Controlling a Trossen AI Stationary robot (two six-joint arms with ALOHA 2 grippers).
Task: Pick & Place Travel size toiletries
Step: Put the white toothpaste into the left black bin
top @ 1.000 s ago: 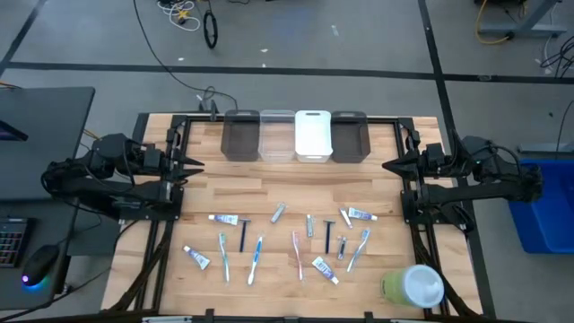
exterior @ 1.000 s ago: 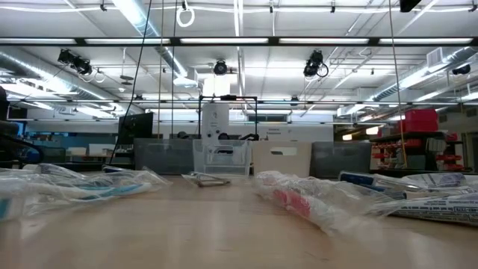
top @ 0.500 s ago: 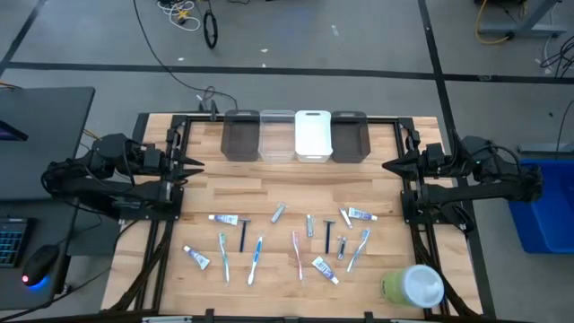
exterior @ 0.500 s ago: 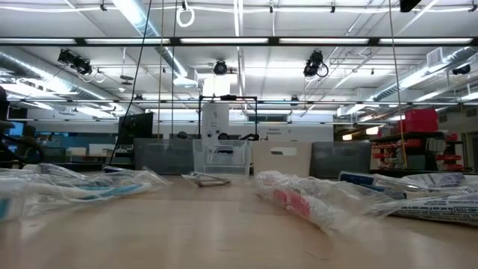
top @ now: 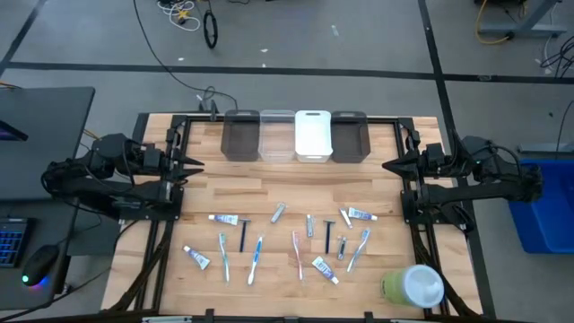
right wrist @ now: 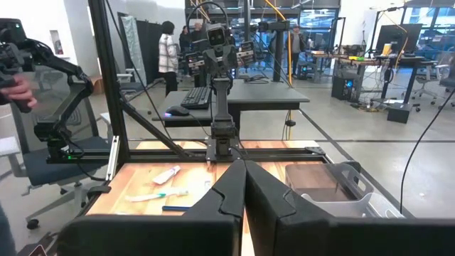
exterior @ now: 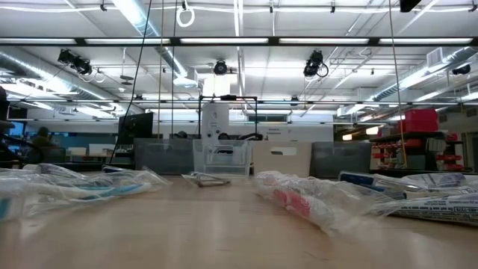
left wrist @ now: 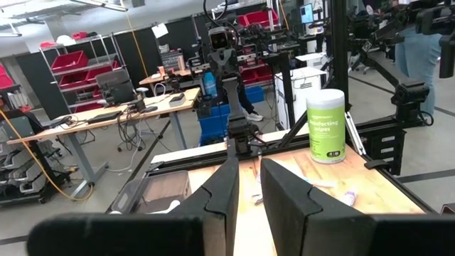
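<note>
Left gripper (top: 199, 167) and right gripper (top: 387, 167) parked at table sides — level, facing inward.

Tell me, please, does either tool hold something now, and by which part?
Nothing is held. The left tool and the right tool wait at the table's sides, apart from the toiletries lying on the table.

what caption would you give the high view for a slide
Small toothbrushes, toothpaste tubes and razors scattered on the wooden table, four bins behind, both arms parked at the sides.

The wooden table (top: 269, 193) carries four bins (top: 294, 135) in a row at its far edge. The travel size toiletries (top: 296, 235) lie scattered across the near half, and a round green-and-white container (top: 413, 285) lies at the near right corner.
</note>
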